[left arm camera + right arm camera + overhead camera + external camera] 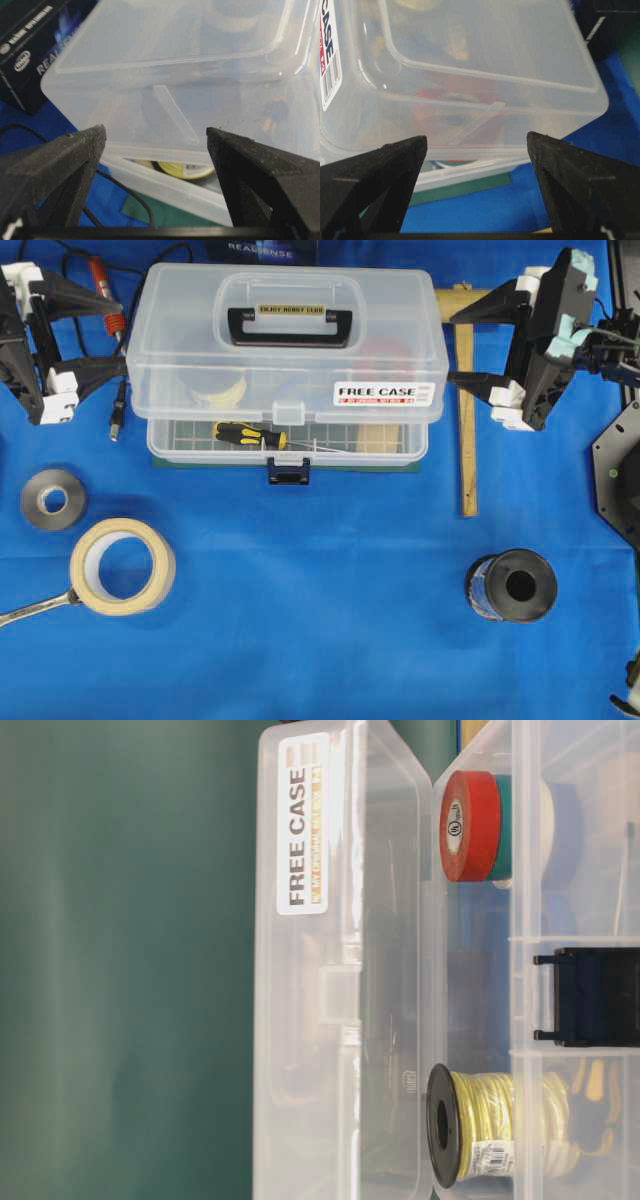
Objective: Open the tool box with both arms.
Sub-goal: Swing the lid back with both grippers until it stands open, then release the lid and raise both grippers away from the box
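The clear tool box point(290, 300) stands at the back centre with its lid partly raised; the black handle point(291, 325) sits on top. The base point(380, 440) shows below the lid's front edge, with the dark blue latch point(288, 472) hanging loose. My left gripper point(118, 338) is open at the lid's left end. My right gripper point(455, 340) is open at the lid's right end. In the left wrist view the gripper point(156, 137) frames the gap between lid point(175, 50) and base rim point(170, 187). The right wrist view shows the same for that gripper point(477, 142). Contact with the lid cannot be told.
A yellow-black screwdriver point(250, 433) lies in the base. A grey tape roll point(53, 500), masking tape point(122, 566) and a wrench point(30, 608) lie front left. A black spool point(512, 586) stands front right. A wooden mallet point(466, 420) lies right of the box.
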